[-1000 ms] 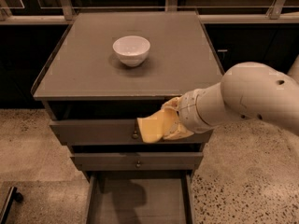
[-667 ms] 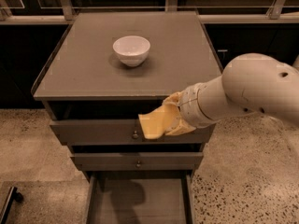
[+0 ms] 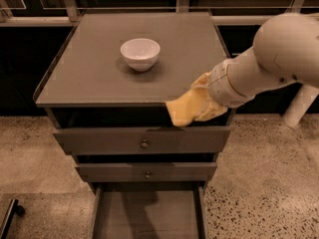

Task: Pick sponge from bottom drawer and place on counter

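One risk is worrying me most: the gripper [image 3: 202,103] is pinching the sponge [image 3: 179,112] right at the front rim of the counter [image 3: 94,78], toward five o'clock of the white bowl [image 3: 140,53]; the pad is hanging partly past the edge; if I am letting go here, it is likely falling toward the open bottom drawer [image 3: 149,218]; coming in too low is risking a snag on the rim; pushing far toward eleven o'clock is risking a knock on the bowl.

Saw matt counter [image 3: 89,78], glossy bowl [image 3: 140,53], soft foamy sponge [image 3: 180,112] pinched in smooth gripper [image 3: 199,103] at counter's front edge.
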### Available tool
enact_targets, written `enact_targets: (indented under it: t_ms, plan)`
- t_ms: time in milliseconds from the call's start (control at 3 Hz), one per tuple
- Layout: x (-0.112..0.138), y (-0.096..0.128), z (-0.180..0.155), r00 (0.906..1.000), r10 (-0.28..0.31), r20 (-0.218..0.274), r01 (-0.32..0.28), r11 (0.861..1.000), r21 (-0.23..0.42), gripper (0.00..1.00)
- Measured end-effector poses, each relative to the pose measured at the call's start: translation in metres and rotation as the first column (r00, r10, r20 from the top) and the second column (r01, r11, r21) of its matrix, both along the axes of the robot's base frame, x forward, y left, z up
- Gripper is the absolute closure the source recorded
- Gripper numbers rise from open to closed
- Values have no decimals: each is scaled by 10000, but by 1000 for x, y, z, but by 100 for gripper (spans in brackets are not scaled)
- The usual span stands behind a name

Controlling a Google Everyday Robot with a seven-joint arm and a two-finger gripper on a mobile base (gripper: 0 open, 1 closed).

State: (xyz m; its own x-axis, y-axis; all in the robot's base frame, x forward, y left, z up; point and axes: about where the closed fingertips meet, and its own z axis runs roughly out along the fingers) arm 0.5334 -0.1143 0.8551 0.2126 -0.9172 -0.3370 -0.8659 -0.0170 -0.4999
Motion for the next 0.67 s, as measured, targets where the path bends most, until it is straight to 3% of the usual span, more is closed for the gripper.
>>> enact_targets:
  t_ms: [667]
  plan:
    - [40,-46,23,9969,-750,234,758,9965,-351,100]
